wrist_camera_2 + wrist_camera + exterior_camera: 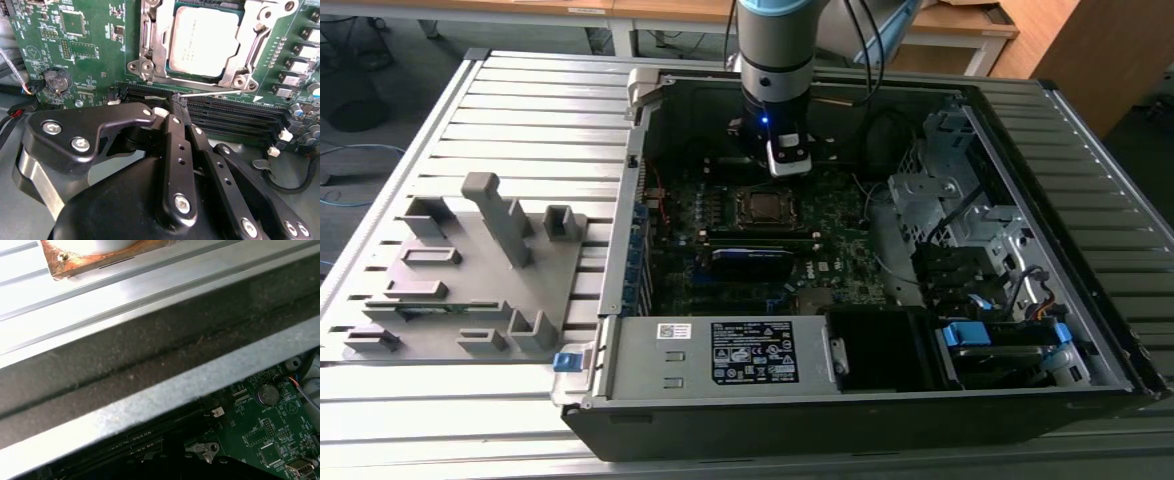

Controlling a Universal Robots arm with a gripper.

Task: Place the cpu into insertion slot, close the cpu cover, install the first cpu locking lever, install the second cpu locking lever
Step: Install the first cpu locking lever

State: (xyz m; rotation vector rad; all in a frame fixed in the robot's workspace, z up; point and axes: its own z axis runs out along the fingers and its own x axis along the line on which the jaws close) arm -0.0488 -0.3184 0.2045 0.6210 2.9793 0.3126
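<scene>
In the second wrist view the cpu (pixel 202 40) lies flat in the insertion slot, its grey metal top showing through the cut-out of the cpu cover (pixel 159 45), which lies down over it. A thin silver locking lever (pixel 215 93) runs from the socket's corner, along the board, to my fingertips. My gripper (pixel 179 101) is shut on the end of that lever, just beside the socket above the memory slots. In the exterior view the gripper (pixel 782 165) hangs over the board right behind the insertion slot (pixel 761 207).
Long black memory slots (pixel 235 117) lie next to the socket, and a coin battery (pixel 56 80) sits further off. The case wall (pixel 150 405) stands close behind. A drive cage (pixel 947 200), cables and a power supply (pixel 747 350) crowd the case. A grey fixture (pixel 467 270) lies outside.
</scene>
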